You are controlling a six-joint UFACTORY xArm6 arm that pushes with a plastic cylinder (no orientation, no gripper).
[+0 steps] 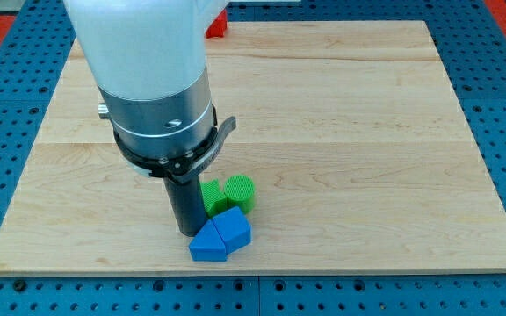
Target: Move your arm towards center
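My dark rod comes down from the white and silver arm at the view's upper left. My tip [188, 232] rests on the wooden board [341, 132] near its bottom edge, left of centre. Two blue blocks [220, 236] lie pressed together just right of and below the tip, touching or almost touching it. A green block [214, 197] sits right against the rod's right side, with a second green block [241, 192], rounded in shape, beside it. A red block [217, 25] shows at the board's top edge, partly hidden by the arm.
The board lies on a blue perforated table [499, 88]. The arm's wide body [152, 79] hides the board's upper left part.
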